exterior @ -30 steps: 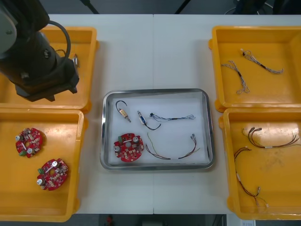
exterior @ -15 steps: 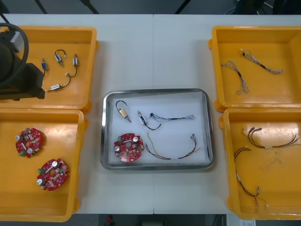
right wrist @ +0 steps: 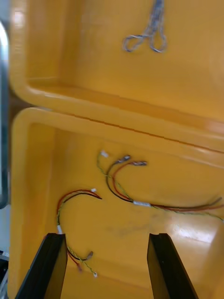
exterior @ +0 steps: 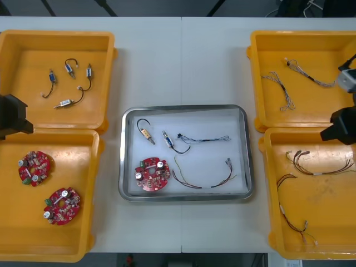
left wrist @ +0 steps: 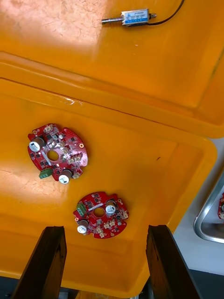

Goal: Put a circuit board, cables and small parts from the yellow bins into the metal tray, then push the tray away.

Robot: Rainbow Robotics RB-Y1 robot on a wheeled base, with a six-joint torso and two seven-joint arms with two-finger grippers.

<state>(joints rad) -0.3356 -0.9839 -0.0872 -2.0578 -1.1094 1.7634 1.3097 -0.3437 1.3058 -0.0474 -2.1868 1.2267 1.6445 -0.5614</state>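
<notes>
The metal tray point(exterior: 184, 108), white inside, lies mid-table. It holds a red circuit board point(exterior: 151, 174), two small metal parts point(exterior: 147, 133), a blue and white cable point(exterior: 206, 138) and a red and yellow cable point(exterior: 203, 179). My left gripper point(left wrist: 105, 261) is open above the near-left bin, over two circuit boards point(left wrist: 57, 152); the left arm point(exterior: 11, 119) shows at the table's left edge. My right gripper point(right wrist: 107, 266) is open above red and yellow cables point(right wrist: 140, 187) in the near-right bin; the right arm point(exterior: 342, 125) shows at the right edge.
The far-left yellow bin point(exterior: 33, 61) holds several small metal parts point(exterior: 67, 83). The near-left bin point(exterior: 67, 161) holds two boards. Twisted cables point(exterior: 283, 92) lie in the far-right bin point(exterior: 311, 111), and the near-right bin point(exterior: 328, 206) holds red and yellow cables.
The left arm has pulled back leftward off the far-left bin, uncovering its small parts. The right arm has come into view at the right edge.
</notes>
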